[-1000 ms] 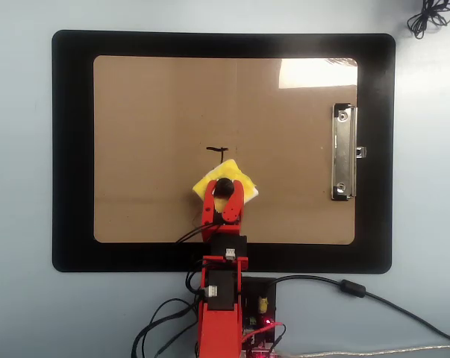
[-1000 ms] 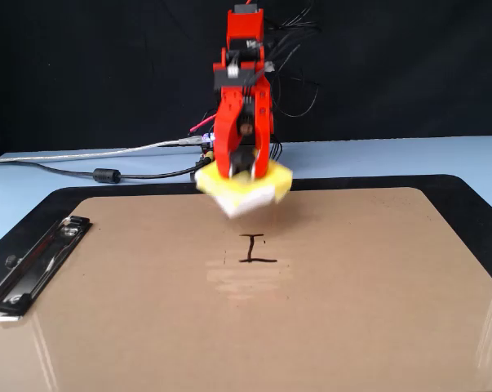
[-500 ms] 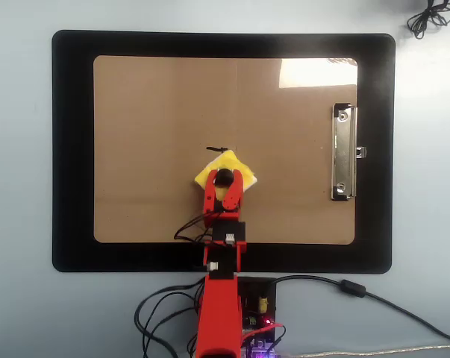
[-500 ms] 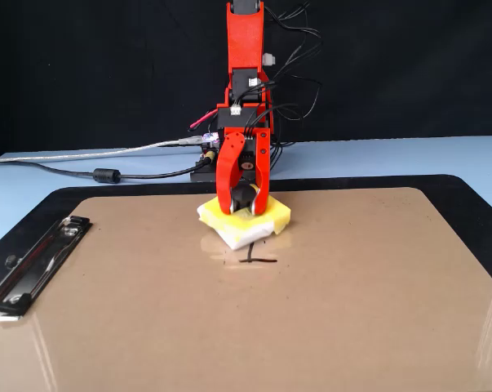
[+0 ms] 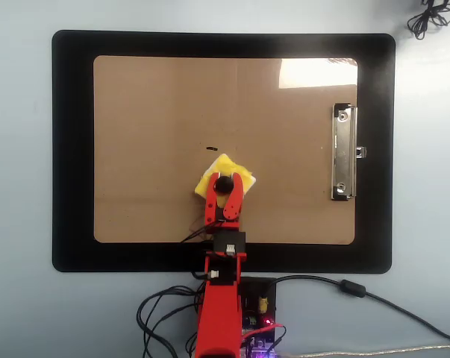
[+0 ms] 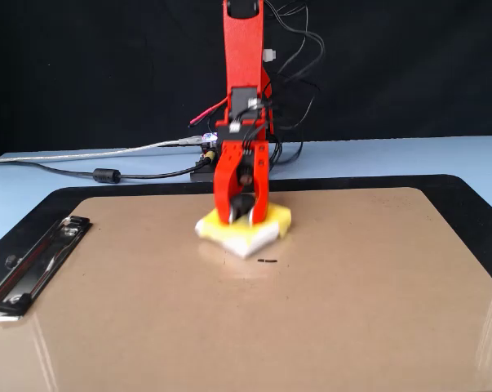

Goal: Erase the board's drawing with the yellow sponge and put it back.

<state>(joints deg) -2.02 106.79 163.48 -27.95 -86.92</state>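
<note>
The brown board (image 5: 150,134) (image 6: 352,294) lies on a black mat, its silver clip (image 5: 344,153) (image 6: 29,265) at the right in the overhead view. The yellow sponge (image 5: 226,170) (image 6: 274,224) rests flat on the board near its middle. My red gripper (image 5: 224,183) (image 6: 242,214) stands over the sponge, jaws closed on its round black knob. Of the drawing only a short black dash (image 5: 213,149) (image 6: 267,261) shows, just beyond the sponge and apart from it.
The black mat (image 5: 72,149) (image 6: 474,200) surrounds the board on a light blue table. The arm's base and cables (image 5: 232,313) (image 6: 107,173) sit at the mat's near edge in the overhead view. A cable coil (image 5: 430,19) lies at the top right.
</note>
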